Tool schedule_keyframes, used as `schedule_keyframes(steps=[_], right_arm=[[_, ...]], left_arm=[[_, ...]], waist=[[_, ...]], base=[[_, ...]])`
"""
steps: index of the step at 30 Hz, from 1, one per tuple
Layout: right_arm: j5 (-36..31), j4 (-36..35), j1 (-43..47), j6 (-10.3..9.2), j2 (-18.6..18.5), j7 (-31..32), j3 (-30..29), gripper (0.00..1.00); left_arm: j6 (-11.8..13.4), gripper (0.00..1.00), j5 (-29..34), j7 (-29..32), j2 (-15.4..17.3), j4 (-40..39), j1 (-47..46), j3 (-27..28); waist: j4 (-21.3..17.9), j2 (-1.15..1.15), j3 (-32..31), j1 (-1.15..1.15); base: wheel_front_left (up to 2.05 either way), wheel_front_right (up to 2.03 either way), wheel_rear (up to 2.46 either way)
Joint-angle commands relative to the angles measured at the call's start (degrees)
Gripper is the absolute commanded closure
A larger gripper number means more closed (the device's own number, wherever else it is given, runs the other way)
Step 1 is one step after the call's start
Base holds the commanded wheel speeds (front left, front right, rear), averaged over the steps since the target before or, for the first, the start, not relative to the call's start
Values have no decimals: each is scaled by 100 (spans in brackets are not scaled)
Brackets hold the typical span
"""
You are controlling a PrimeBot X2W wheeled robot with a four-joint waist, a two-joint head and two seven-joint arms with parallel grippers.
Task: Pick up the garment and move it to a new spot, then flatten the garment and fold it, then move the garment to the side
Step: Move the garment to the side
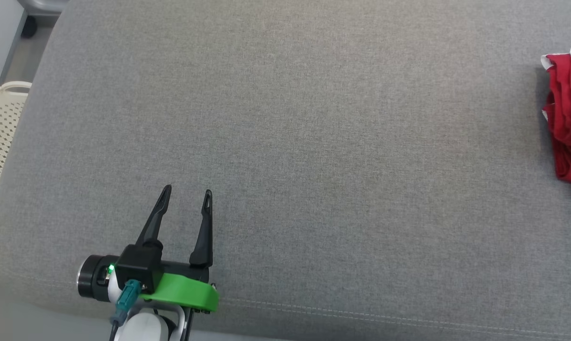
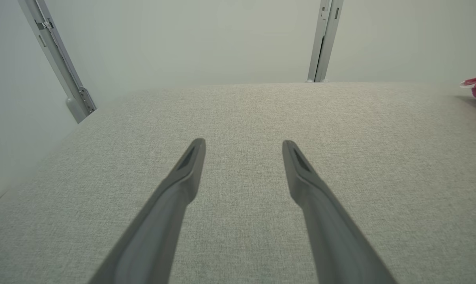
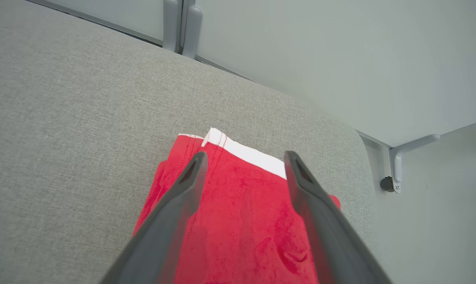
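Far right on cushion [image 1: 285, 142], red garment [image 1: 568, 118], long axis near-to-far; left claw [image 1: 187, 189], right claw [image 3: 245, 154] wide, empty.

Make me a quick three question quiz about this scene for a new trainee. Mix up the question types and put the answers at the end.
1. True or false: the left gripper is open, with nothing between its fingers.
2. Multiple choice: in the head view, where on the grey cushion does the red garment lie? A, at the far right edge; B, in the centre; C, under the left gripper.
3. Fill in the blank: in the right wrist view, the right gripper hangs over the garment with its fingers ___.

Key: 1 true; 2 A; 3 open.
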Motion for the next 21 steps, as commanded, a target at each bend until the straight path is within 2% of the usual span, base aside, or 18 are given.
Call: schedule_keyframes(steps=[1, 4, 7, 12, 16, 21], right_arm=[[156, -71, 196, -11, 44, -280, -77, 0], [329, -142, 390, -11, 133, -635, -147, 0], [441, -123, 610, -10, 281, -1243, -232, 0], [424, -4, 927, -10, 689, -2213, -334, 0], [303, -139, 1105, -10, 918, -2413, -539, 0], [-294, -835, 1576, -10, 1073, -2413, -1471, 0]], left_arm=[[6, 0, 5, -19, 9, -13, 65, 33], [18, 0, 17, -19, 10, -11, 124, 76], [1, 0, 19, -19, 10, -18, 189, 152], [-4, 0, 49, -19, 10, -23, 345, 269], [-15, 0, 67, -19, 25, -15, 474, 360], [-10, 0, 64, -18, 29, -54, 650, 488]], waist=[[-82, 0, -169, 0], [-134, 0, -276, 0], [-223, 0, -445, 0], [-408, 0, -737, 0], [-547, 0, -952, 0], [-694, 0, -1161, 0]], base=[[0, 0, 0], [0, 0, 0], [0, 0, 0], [0, 0, 0], [0, 0, 0], [0, 0, 0]])
